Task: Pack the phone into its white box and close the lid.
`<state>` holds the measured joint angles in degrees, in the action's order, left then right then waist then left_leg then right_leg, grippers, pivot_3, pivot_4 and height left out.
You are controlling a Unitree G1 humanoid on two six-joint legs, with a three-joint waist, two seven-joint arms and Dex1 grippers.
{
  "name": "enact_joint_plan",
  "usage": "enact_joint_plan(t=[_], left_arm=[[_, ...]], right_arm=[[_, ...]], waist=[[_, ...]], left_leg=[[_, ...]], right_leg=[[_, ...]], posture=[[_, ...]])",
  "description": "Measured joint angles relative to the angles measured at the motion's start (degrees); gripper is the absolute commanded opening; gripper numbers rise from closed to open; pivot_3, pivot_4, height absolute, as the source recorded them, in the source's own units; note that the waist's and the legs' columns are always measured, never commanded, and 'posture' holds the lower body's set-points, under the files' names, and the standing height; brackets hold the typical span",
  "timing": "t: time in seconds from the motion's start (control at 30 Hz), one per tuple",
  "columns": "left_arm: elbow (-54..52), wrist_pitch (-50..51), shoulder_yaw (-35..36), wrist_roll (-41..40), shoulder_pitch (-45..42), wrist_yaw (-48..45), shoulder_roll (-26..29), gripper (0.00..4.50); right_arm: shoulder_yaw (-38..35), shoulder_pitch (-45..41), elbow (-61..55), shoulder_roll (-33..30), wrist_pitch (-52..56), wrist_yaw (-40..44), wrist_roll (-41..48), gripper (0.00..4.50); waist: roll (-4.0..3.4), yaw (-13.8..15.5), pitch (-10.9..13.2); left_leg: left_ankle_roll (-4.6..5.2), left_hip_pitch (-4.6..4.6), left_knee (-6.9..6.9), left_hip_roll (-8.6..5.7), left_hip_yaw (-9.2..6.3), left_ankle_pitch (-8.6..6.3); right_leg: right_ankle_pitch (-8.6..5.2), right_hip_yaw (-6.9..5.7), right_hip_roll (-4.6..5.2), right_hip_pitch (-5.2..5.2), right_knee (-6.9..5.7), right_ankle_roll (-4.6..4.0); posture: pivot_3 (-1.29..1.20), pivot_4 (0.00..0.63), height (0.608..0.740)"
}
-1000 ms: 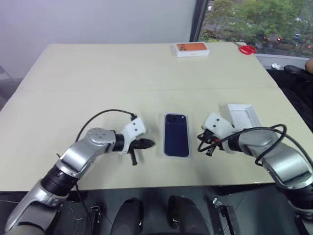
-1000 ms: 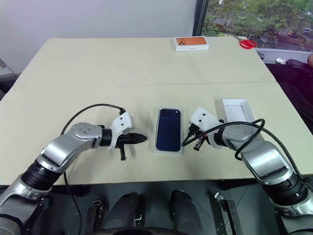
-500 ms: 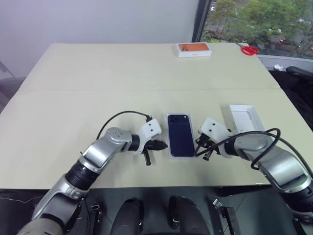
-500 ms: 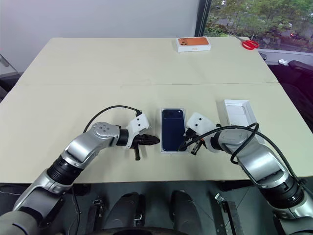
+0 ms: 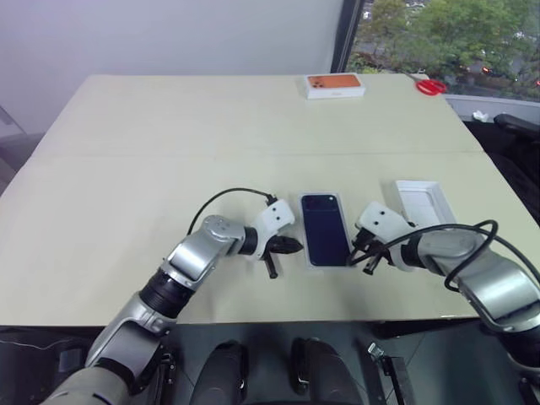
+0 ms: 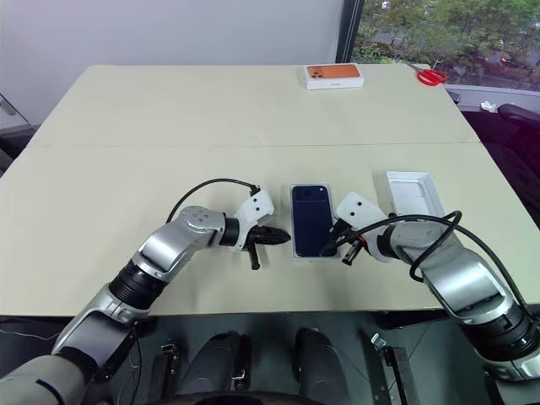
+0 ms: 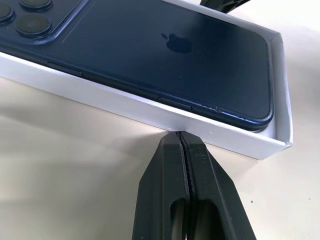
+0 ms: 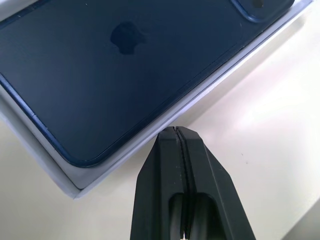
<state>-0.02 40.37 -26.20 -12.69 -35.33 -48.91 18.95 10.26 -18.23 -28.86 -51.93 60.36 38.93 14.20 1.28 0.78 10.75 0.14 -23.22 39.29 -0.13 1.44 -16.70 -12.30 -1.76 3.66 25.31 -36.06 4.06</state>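
We see the phone [image 7: 150,55] cut off at the left wrist view's edge, its camera lenses partly cropped.

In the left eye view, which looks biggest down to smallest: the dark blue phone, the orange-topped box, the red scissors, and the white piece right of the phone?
1. Dark navy-blue phone, lying in its shallow white box.
2. White rectangular piece, slightly smaller.
3. Orange-topped white box.
4. Red-handled scissors.

The last two lie at the table's far edge, so their true sizes may be larger than they look.

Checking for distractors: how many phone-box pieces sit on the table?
3. The white box holding the phone lies between the grippers; a white tray-like piece sits to its right; an orange-topped box rests at the far edge.
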Motion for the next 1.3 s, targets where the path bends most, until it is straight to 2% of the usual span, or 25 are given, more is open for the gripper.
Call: enact_joint_plan(t=[0.33,0.5,0.67,0.8,0.97,1.1,1.3], left_arm=[[0.0,-0.2,0.1,1.0,-0.2,-0.7,-0.9,0.03],[-0.1,-0.2,0.6,0.8,-0.4,-1.1,-0.4,0.03],[-3.9,-0.7,5.8,-1.8,1.3,-2.3,2.5,0.00],[-7.7,-3.9,10.8,-4.8,4.0,-6.0,7.0,0.00],[-8.9,-9.7,11.8,-5.7,5.5,-11.4,10.6,0.00],[-9.2,-12.7,11.9,-6.9,5.6,-16.2,13.3,0.00],[-9.6,-14.9,12.0,-7.3,5.9,-17.3,13.3,0.00]], right_arm=[[-0.3,0.1,1.2,-0.7,-0.9,0.3,-0.2,0.00],[-3.1,0.1,1.2,-2.9,-1.1,1.0,-0.3,0.00],[-12.0,-2.0,1.8,-3.4,5.3,1.4,2.9,2.29],[-16.9,-8.9,6.9,-0.5,16.8,-4.1,2.8,2.29],[-17.3,-15.1,14.3,5.0,27.7,-9.1,2.8,2.29],[-16.8,-17.8,19.2,5.8,31.5,-11.6,2.8,2.29],[-15.3,-17.7,22.3,5.8,31.8,-13.9,3.3,2.29]], waist=[[0.00,0.0,0.0],[0.00,0.0,0.0],[-0.02,-0.2,0.0],[-0.07,-0.3,0.0],[-0.10,0.1,0.0],[-0.10,0.0,-0.1],[-0.11,-0.2,-0.1]], left_leg=[[0.00,0.00,0.00,0.00,0.00,0.00],[0.00,0.00,0.01,0.00,0.00,0.00],[0.00,0.05,0.00,0.05,0.00,0.00],[-0.01,0.08,-0.01,0.08,0.00,0.00],[-0.01,0.01,-0.01,0.02,0.01,0.00],[0.00,0.00,0.00,-0.02,0.04,0.00],[0.01,0.01,0.00,-0.01,0.04,0.00]], right_leg=[[0.00,0.00,0.00,0.00,-0.01,0.00],[0.00,0.00,0.01,0.00,-0.01,0.00],[0.01,0.01,-0.02,0.01,-0.07,0.00],[0.01,0.03,-0.01,0.00,-0.10,-0.02],[0.01,0.03,0.04,0.01,-0.08,-0.03],[0.01,0.01,0.08,0.01,-0.05,-0.03],[0.02,0.01,0.04,0.01,-0.07,-0.01]], posture=[[0.00,0.150,0.740],[0.00,0.150,0.740],[0.00,0.150,0.740],[0.00,0.150,0.740],[0.00,0.150,0.740],[0.00,0.150,0.740],[0.00,0.150,0.740]])
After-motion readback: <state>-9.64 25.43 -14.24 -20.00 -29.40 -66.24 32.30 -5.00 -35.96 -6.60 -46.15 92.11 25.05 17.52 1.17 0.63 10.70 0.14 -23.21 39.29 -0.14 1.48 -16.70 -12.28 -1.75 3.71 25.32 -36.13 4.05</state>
